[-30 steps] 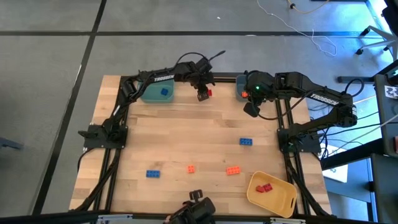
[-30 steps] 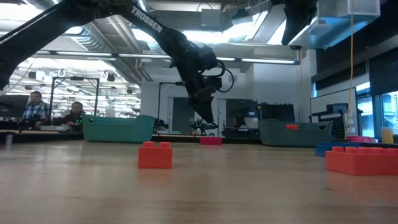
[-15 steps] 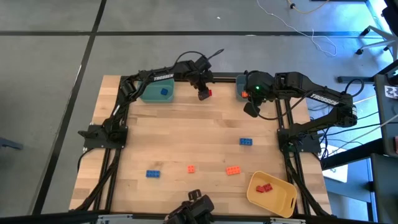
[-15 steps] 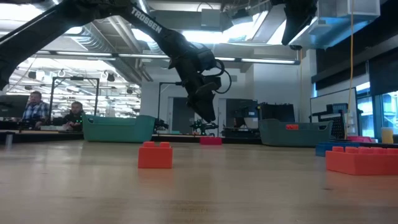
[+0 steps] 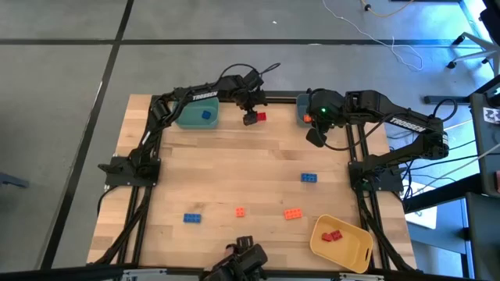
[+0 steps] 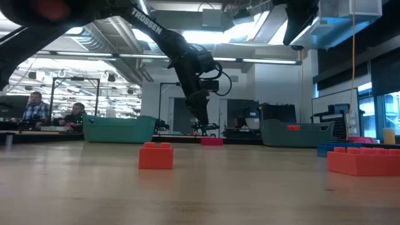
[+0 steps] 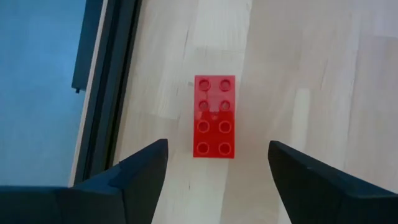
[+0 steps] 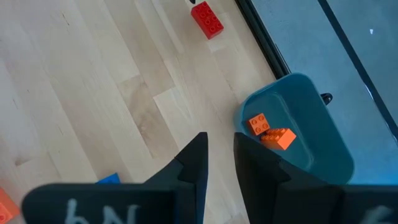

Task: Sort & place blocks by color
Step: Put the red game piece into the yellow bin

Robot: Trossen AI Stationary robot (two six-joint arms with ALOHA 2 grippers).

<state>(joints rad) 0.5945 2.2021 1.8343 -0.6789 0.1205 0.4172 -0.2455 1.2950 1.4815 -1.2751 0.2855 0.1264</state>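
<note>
A red oblong block (image 5: pixel 260 116) lies flat near the table's far edge, studs up (image 7: pixel 214 116). My left gripper (image 5: pixel 250 118) hangs open just above it, a finger on either side (image 7: pixel 214 158), touching nothing; in the low view it hovers (image 6: pixel 201 120) over the block (image 6: pixel 212 142). My right gripper (image 5: pixel 315 137) waits by the grey-blue bin (image 5: pixel 303 110), fingers close together and empty (image 8: pixel 219 146). Two blue blocks (image 5: pixel 308 177) (image 5: pixel 192 218) and two orange ones (image 5: pixel 240 211) (image 5: pixel 292 213) lie loose on the wood.
The teal bin (image 5: pixel 199 115) at the far edge holds a blue block. The grey-blue bin (image 8: pixel 298 130) holds orange blocks. The yellow bin (image 5: pixel 341 242) at the near right corner holds red blocks. A black frame rail (image 7: pixel 99 99) runs beside the red block. People sit in the room behind.
My left gripper has shifted a little toward the table's left near the far edge and turned at the wrist, staying above the red block. The block and the right arm have kept still.
</note>
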